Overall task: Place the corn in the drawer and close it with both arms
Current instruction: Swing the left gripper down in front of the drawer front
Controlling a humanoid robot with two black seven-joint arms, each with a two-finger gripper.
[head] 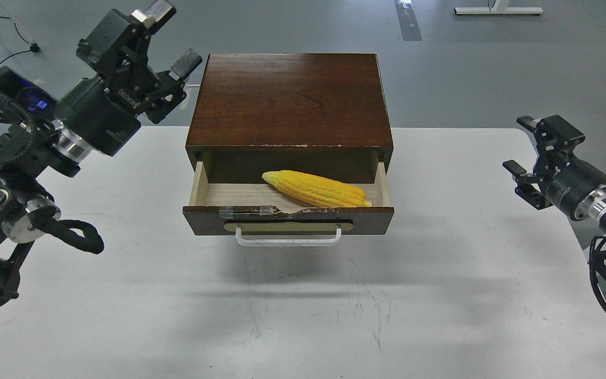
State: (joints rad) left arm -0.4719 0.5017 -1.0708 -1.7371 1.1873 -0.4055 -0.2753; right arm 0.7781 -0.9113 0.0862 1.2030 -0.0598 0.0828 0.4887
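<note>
Both grippers spread, empty: left gripper (172,38), right gripper (519,146); corn (316,188) seemingly touching open drawer (287,217) front edge

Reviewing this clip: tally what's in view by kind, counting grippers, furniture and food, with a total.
Grippers: 2, the left gripper and the right gripper, both open and holding nothing.
Furniture: 3, the white table, the brown cabinet and its open drawer.
Food: 1, the corn, lying in the drawer.
Total: 6.
</note>
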